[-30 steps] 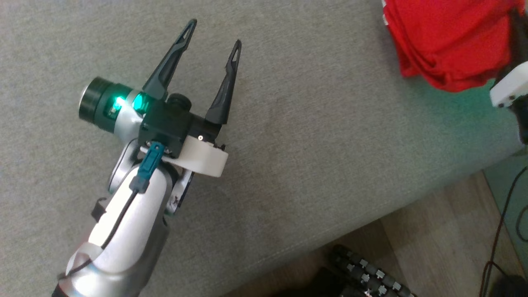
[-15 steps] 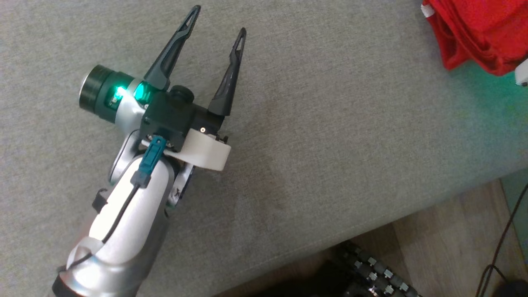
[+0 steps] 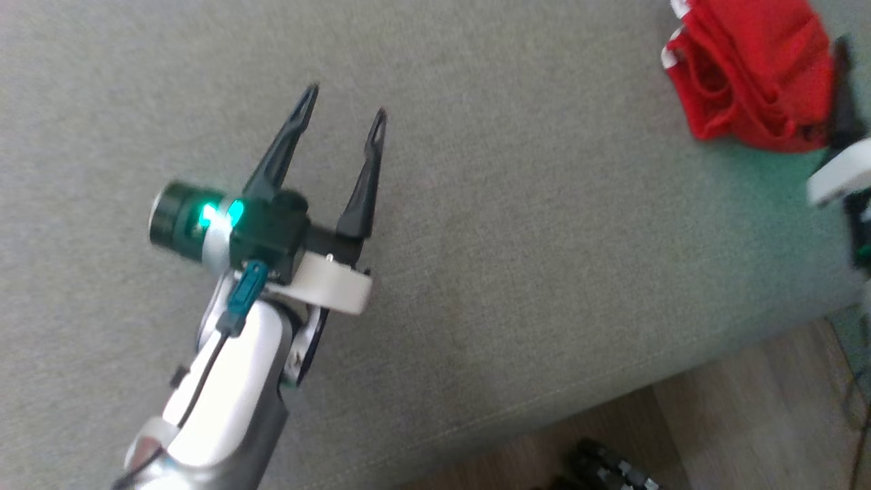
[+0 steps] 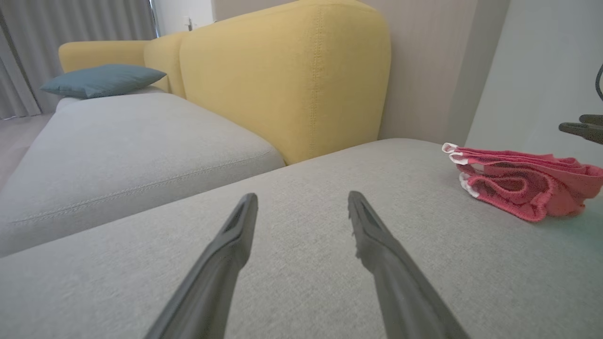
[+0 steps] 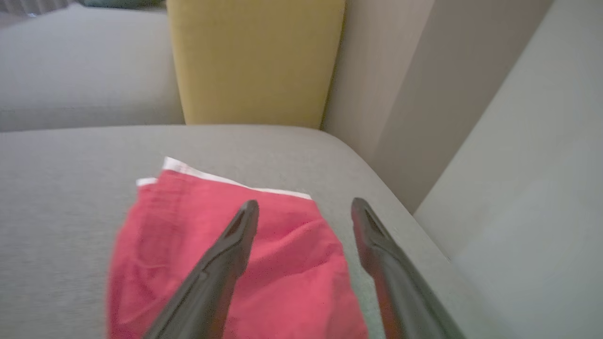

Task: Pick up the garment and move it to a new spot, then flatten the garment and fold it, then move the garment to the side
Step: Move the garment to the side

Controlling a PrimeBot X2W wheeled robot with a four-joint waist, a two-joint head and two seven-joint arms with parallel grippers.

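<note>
Since a second earlier the red garment [image 3: 748,82] had gone from a bulging heap pressed against the right arm's pale wrist to a smaller, folded bundle lying free, though the head camera had shifted too. It sat on the grey sofa cushion [image 3: 544,272] near that cushion's far right corner, its white-trimmed edges [image 5: 226,179] showing on the side away from the right arm and its open folds turned toward the left arm. The right tool [image 5: 305,205] was poised just over it with its two dark fingers spread wide and nothing caught between them; whether the tips brushed the cloth I could not tell. From the left wrist view the tips of those fingers [image 4: 579,128] poked in at the edge, just above the bundle. Well apart from the garment, the left tool [image 3: 346,102] hung over bare cushion, its fingers also spread wide and empty, a green light [image 3: 218,214] glowing on its wrist. Behind the cushion rose the yellow backrest [image 4: 282,70], with a blue pillow [image 4: 101,80] on the next seat along. A pale wall [image 5: 518,141] ran along the cushion's right side, and a wooden floor [image 3: 748,422] showed beyond its near edge.
</note>
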